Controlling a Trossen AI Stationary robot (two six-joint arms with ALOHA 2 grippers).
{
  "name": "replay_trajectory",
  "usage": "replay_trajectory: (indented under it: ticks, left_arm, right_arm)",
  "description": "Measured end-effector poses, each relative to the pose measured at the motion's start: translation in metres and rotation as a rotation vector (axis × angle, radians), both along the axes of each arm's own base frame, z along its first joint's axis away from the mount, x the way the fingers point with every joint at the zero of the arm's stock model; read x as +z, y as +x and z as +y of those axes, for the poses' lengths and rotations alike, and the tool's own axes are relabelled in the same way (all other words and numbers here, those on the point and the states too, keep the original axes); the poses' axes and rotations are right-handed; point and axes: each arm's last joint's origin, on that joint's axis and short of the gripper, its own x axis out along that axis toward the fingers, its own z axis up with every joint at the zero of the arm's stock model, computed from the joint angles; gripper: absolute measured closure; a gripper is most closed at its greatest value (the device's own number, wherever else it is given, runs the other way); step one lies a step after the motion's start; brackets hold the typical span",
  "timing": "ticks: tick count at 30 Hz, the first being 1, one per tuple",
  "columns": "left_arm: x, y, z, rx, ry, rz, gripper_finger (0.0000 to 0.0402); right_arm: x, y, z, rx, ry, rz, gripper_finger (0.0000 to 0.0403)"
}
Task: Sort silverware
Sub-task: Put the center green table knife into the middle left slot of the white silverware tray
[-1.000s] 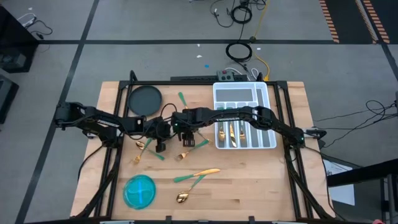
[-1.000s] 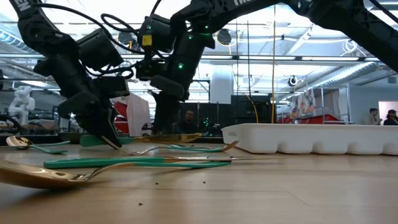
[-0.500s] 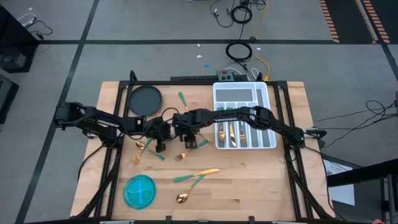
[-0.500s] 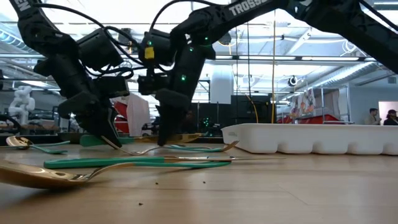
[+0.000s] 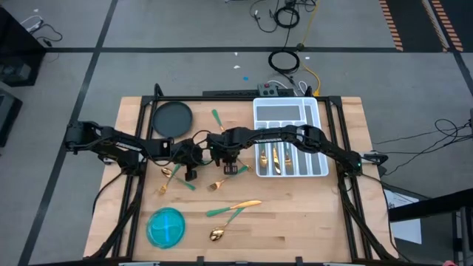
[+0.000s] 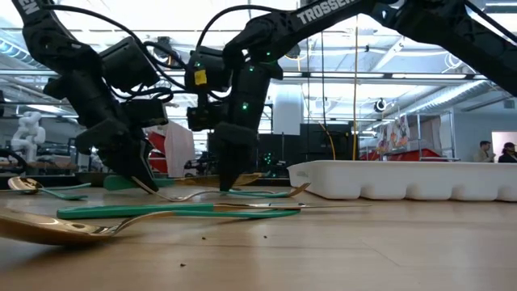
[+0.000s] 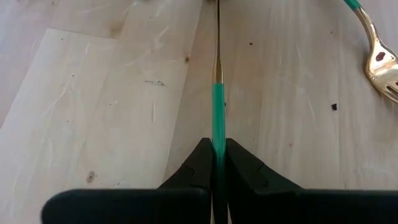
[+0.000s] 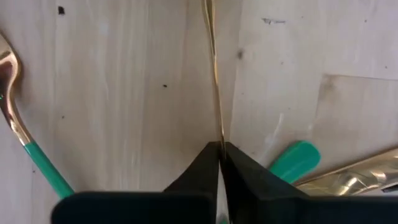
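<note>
Silverware with gold heads and teal handles lies scattered mid-table: a fork point(image 5: 222, 180), a knife point(image 5: 238, 206), a spoon point(image 5: 218, 232). More silverware lies in the white tray point(image 5: 316, 140). My left gripper point(image 5: 191, 172) is down at the table left of centre, shut on one teal-handled piece point(image 7: 217, 106). My right gripper point(image 5: 228, 164) stands just to its right, pointing steeply down at the tabletop. It is shut on a thin gold strip point(image 8: 214, 81) that runs away toward the left arm. I cannot tell whether that strip is part of the same piece. My left gripper pinches the teal handle point(image 7: 217, 134) between its two fingers, which lie along it and slant down from the table's left. The gold neck runs on ahead, low over the wood. My right gripper pinches the thin gold strip point(image 8: 219, 138) between its fingertips, coming from above and pointing down. The strip shows edge-on, running ahead along the tabletop.
A dark round plate point(image 5: 171, 118) sits at the far left. A blue bowl point(image 5: 165, 226) sits at the near left. A lone teal handle point(image 5: 216, 117) lies near the far edge. A fork point(image 8: 13, 87) and a teal handle end point(image 8: 296, 160) lie close beside my right gripper.
My right gripper has sunk to the tabletop, tipping steeper, and its fingers have shut on the thin gold strip. My left gripper has kept still, shut on the teal handle.
</note>
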Motion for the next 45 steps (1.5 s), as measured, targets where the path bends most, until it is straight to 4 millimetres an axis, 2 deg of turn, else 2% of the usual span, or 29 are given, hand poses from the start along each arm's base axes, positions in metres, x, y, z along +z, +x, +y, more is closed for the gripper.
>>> replay_trajectory:
  ticks: [4, 10, 15, 23, 29, 37, 45]
  left_arm:
    - [0.0, 0.0, 0.0, 0.001, 0.0, -0.002, 0.0371]
    - [0.009, 0.006, 0.001, 0.0, -0.01, 0.046, 0.0296]
    - [0.024, 0.007, 0.001, -0.042, 0.0, 0.132, 0.0256]
    - [0.058, 0.003, 0.001, -0.116, 0.031, 0.197, 0.0214]
    - [0.069, -0.006, 0.003, -0.096, 0.059, 0.214, 0.0205]
    - [0.072, -0.008, 0.013, -0.037, 0.067, 0.197, 0.0205]
    - [0.072, -0.01, 0.021, 0.004, 0.067, 0.201, 0.0205]
  right_arm:
    - [0.0, 0.0, 0.001, -0.012, -0.009, 0.003, 0.0401]
    - [0.011, -0.003, 0.001, -0.019, -0.014, 0.005, 0.0402]
    - [0.017, -0.007, 0.0, -0.027, -0.028, 0.02, 0.0402]
    - [0.02, -0.015, 0.0, -0.037, -0.081, 0.102, 0.0403]
    - [0.04, -0.026, -0.002, -0.042, -0.134, 0.132, 0.0403]
    - [0.083, -0.042, -0.013, -0.114, -0.178, 0.079, 0.0403]
    - [0.107, -0.069, -0.022, -0.189, -0.284, 0.205, 0.0403]
